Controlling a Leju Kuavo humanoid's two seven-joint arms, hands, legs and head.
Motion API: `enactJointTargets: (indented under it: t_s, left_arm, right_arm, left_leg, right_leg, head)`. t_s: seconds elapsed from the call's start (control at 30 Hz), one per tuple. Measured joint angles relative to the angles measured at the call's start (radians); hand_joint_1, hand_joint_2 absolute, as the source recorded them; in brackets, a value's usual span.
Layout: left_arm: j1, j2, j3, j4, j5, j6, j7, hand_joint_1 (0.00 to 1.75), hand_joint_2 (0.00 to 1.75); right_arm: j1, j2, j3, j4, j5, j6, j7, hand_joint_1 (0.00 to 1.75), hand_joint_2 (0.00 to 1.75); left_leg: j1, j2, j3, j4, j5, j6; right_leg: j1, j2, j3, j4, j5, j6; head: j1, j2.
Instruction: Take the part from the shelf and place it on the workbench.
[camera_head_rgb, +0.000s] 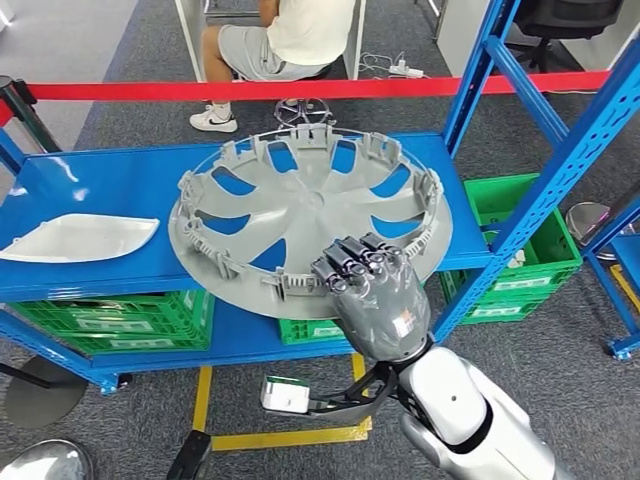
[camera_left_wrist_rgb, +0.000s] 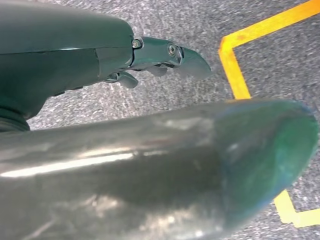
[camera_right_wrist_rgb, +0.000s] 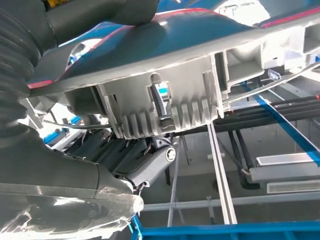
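A grey hubcap (camera_head_rgb: 309, 220) is being gripped at its near rim by the right hand (camera_head_rgb: 377, 290), centre of the head view, with dark fingers (camera_head_rgb: 355, 255) curled over the edge. The hubcap is being held tilted above the blue shelf (camera_head_rgb: 90, 190), its near edge overhanging. A white part (camera_head_rgb: 75, 238) is lying at the left on the same shelf. The left hand (camera_left_wrist_rgb: 166, 55) is being held empty above grey floor (camera_left_wrist_rgb: 264, 60), fingers apart.

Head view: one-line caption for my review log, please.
Right hand grips the near rim of a grey wheel cover held above the blue shelf, beside a white part.
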Motion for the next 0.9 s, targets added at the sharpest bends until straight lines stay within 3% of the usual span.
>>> enactJointTargets:
  t_s: [0.07, 0.1, 0.17, 0.23, 0.3, 0.37, 0.4, 0.43, 0.47, 0.5, 0.53, 0.6, 0.63, 0.7, 0.73, 0.77, 0.83, 0.9]
  left_arm:
    - [0.0, 0.0, 0.0, 0.0, -0.001, -0.001, 0.001, 0.0, 0.0]
    - [0.0, 0.0, 0.0, 0.0, -0.002, -0.002, 0.002, 0.0, 0.0]
    - [0.0, -0.001, 0.0, 0.0, -0.006, -0.002, 0.005, 0.0, 0.0]
    - [0.001, -0.001, 0.0, 0.0, -0.01, -0.001, 0.009, 0.0, 0.0]
    - [0.002, 0.0, 0.0, 0.0, -0.014, 0.0, 0.01, 0.0, 0.0]
    - [0.0, 0.0, 0.0, 0.0, -0.017, 0.0, 0.011, 0.0, 0.0]
    - [0.0, 0.0, 0.0, 0.0, -0.018, 0.0, 0.011, 0.0, 0.0]
    - [-0.001, 0.001, 0.0, 0.0, -0.019, 0.0, 0.011, 0.0, 0.0]
    - [-0.001, 0.001, 0.0, 0.0, -0.021, 0.0, 0.011, 0.0, 0.0]
    - [-0.002, 0.001, 0.0, 0.0, -0.022, 0.0, 0.012, 0.0, 0.0]
    - [-0.004, 0.001, 0.0, -0.001, -0.024, 0.0, 0.012, 0.0, 0.0]
    - [-0.009, 0.0, 0.0, -0.001, -0.026, 0.0, 0.012, 0.0, 0.0]
    - [-0.012, 0.0, 0.0, -0.001, -0.027, 0.0, 0.012, 0.0, 0.0]
    - [-0.012, 0.0, 0.0, -0.001, -0.027, 0.0, 0.012, 0.0, 0.0]
    - [-0.011, 0.0, 0.0, -0.001, -0.027, 0.0, 0.012, 0.0, 0.0]
    - [-0.01, 0.001, 0.0, -0.001, -0.027, 0.0, 0.013, 0.0, 0.0]
    - [-0.01, 0.001, 0.0, -0.001, -0.027, -0.001, 0.013, 0.0, 0.0]
    - [-0.01, 0.001, 0.0, -0.001, -0.032, -0.001, 0.015, 0.0, 0.0]
  right_arm:
    - [0.004, 0.005, -0.007, 0.0, 0.0, 0.0, -0.004, 1.75, 1.75]
    - [0.005, 0.008, -0.012, 0.001, 0.0, 0.0, -0.006, 1.75, 1.75]
    - [0.007, 0.012, -0.021, 0.002, 0.0, 0.0, -0.007, 1.75, 1.75]
    - [0.01, 0.012, -0.028, 0.004, 0.001, 0.001, -0.002, 1.75, 1.75]
    - [0.013, 0.012, -0.031, 0.006, 0.0, 0.002, 0.008, 1.75, 1.75]
    - [0.018, 0.012, -0.035, 0.01, 0.0, 0.003, 0.019, 1.75, 1.75]
    - [0.022, 0.012, -0.037, 0.013, 0.0, 0.003, 0.024, 1.75, 1.75]
    - [0.026, 0.012, -0.04, 0.016, 0.0, 0.003, 0.03, 1.75, 1.75]
    - [0.031, 0.012, -0.042, 0.018, 0.0, 0.003, 0.035, 1.75, 1.75]
    - [0.034, 0.012, -0.043, 0.019, 0.0, 0.003, 0.038, 1.75, 1.75]
    - [0.037, 0.012, -0.044, 0.02, 0.0, 0.003, 0.04, 1.75, 1.75]
    - [0.041, 0.012, -0.045, 0.02, 0.0, 0.003, 0.042, 1.75, 1.75]
    - [0.042, 0.012, -0.046, 0.02, 0.0, 0.003, 0.042, 1.75, 1.75]
    - [0.044, 0.012, -0.047, 0.021, 0.0, 0.003, 0.043, 1.75, 1.75]
    - [0.045, 0.012, -0.047, 0.022, 0.0, 0.003, 0.042, 1.75, 1.75]
    - [0.047, 0.011, -0.047, 0.022, 0.0, 0.003, 0.042, 1.75, 1.75]
    - [0.048, 0.011, -0.047, 0.023, 0.0, 0.004, 0.043, 1.75, 1.75]
    - [0.052, 0.011, -0.047, 0.024, 0.0, 0.008, 0.044, 1.75, 1.75]
  left_leg:
    - [-0.001, -0.001, -0.015, 0.002, 0.014, -0.007]
    - [-0.002, -0.001, -0.02, 0.002, 0.022, -0.012]
    - [-0.002, 0.0, -0.028, 0.002, 0.04, -0.023]
    - [0.001, 0.0, -0.037, 0.004, 0.043, -0.035]
    - [0.002, -0.001, -0.062, 0.057, -0.018, -0.047]
    - [0.005, -0.001, -0.1, 0.181, -0.112, -0.057]
    - [0.007, -0.001, -0.112, 0.238, -0.14, -0.061]
    - [0.008, -0.001, -0.111, 0.272, -0.148, -0.064]
    - [0.01, -0.001, -0.094, 0.271, -0.136, -0.067]
    - [0.013, -0.001, -0.06, 0.235, -0.112, -0.068]
    - [0.016, -0.001, -0.011, 0.175, -0.092, -0.07]
    - [0.018, -0.004, 0.08, 0.043, -0.085, -0.064]
    - [0.017, -0.006, 0.101, 0.005, -0.089, -0.058]
    - [0.013, -0.009, 0.096, -0.011, -0.083, -0.039]
    - [0.013, -0.007, 0.088, -0.013, -0.073, -0.031]
    - [0.013, -0.005, 0.079, -0.013, -0.062, -0.021]
    - [0.013, -0.003, 0.057, -0.015, -0.04, -0.009]
    - [0.011, -0.002, 0.03, -0.014, -0.019, -0.004]
  right_leg:
    - [0.003, 0.0, 0.099, -0.143, 0.018, -0.007]
    - [0.005, 0.0, 0.131, -0.193, 0.016, -0.01]
    - [0.01, 0.002, 0.147, -0.228, 0.012, -0.017]
    - [0.008, 0.0, 0.13, -0.23, 0.029, -0.03]
    - [0.003, -0.002, 0.11, -0.235, 0.053, -0.045]
    - [0.003, -0.003, 0.083, -0.234, 0.077, -0.052]
    - [0.003, -0.003, 0.067, -0.232, 0.089, -0.052]
    - [0.002, -0.004, 0.052, -0.231, 0.1, -0.051]
    - [0.001, -0.004, 0.037, -0.23, 0.111, -0.049]
    - [-0.001, -0.004, 0.022, -0.229, 0.122, -0.046]
    - [-0.002, -0.003, 0.01, -0.227, 0.133, -0.042]
    - [-0.001, -0.002, -0.009, -0.227, 0.155, -0.03]
    - [0.0, -0.002, -0.014, -0.229, 0.166, -0.023]
    - [-0.001, -0.002, -0.02, -0.24, 0.188, -0.01]
    - [-0.003, -0.002, -0.025, -0.241, 0.186, -0.005]
    - [-0.005, -0.002, -0.035, -0.228, 0.165, 0.001]
    - [-0.006, -0.003, -0.067, -0.134, 0.074, 0.008]
    - [-0.005, -0.003, -0.099, 0.008, -0.01, 0.012]
  head:
    - [0.0, 0.0]
    - [-0.001, 0.0]
    - [0.0, 0.0]
    - [0.0, 0.0]
    - [-0.005, 0.0]
    - [-0.01, 0.0]
    - [-0.011, 0.0]
    - [-0.01, 0.0]
    - [-0.011, 0.0]
    - [-0.011, 0.0]
    - [-0.011, 0.0]
    - [-0.012, 0.0]
    - [-0.013, 0.0]
    - [-0.014, 0.0]
    - [-0.015, 0.0]
    - [-0.013, 0.0]
    - [-0.011, 0.0]
    - [-0.011, 0.0]
